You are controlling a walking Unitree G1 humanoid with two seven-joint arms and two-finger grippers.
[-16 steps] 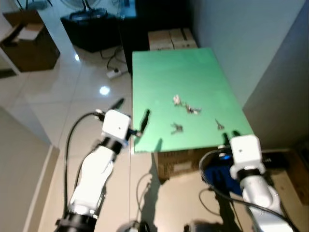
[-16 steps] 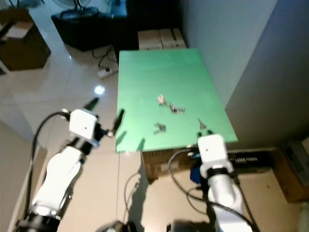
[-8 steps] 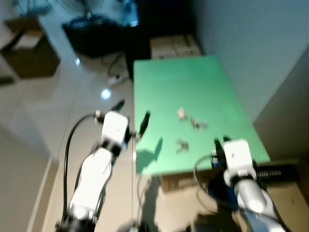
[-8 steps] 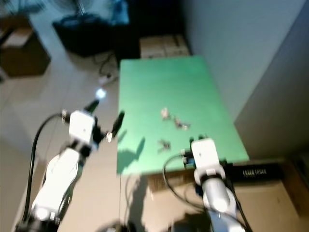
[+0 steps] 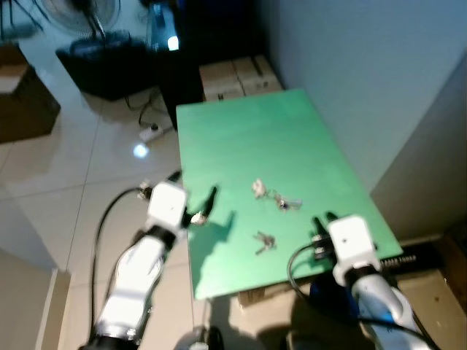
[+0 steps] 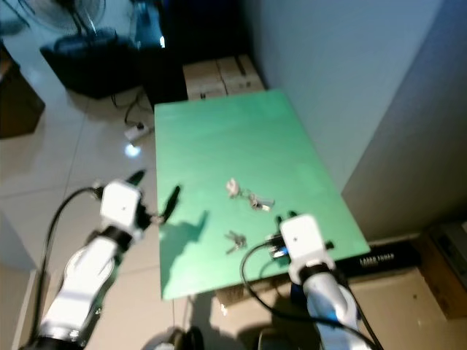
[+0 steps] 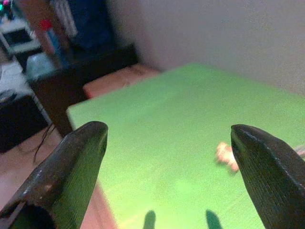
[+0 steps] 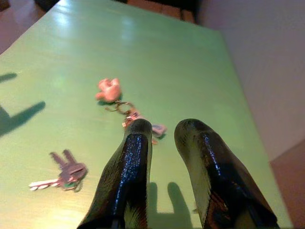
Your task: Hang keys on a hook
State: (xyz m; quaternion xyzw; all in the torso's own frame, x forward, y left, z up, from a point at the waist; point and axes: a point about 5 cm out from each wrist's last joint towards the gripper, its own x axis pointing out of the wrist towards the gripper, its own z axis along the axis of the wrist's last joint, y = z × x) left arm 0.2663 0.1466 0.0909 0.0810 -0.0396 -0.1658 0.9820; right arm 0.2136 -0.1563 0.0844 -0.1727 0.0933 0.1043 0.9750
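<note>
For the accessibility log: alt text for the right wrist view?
The right claw, fingers slightly apart, hovers over a green table above a key ring with a pink charm. A second key bunch lies nearer, off to one side.

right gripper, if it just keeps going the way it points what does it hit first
Most likely the far part of the green table, beyond the keyring with the pink charm: the right gripper points out over the keyring, fingers slightly apart. Depth is unclear.
</note>
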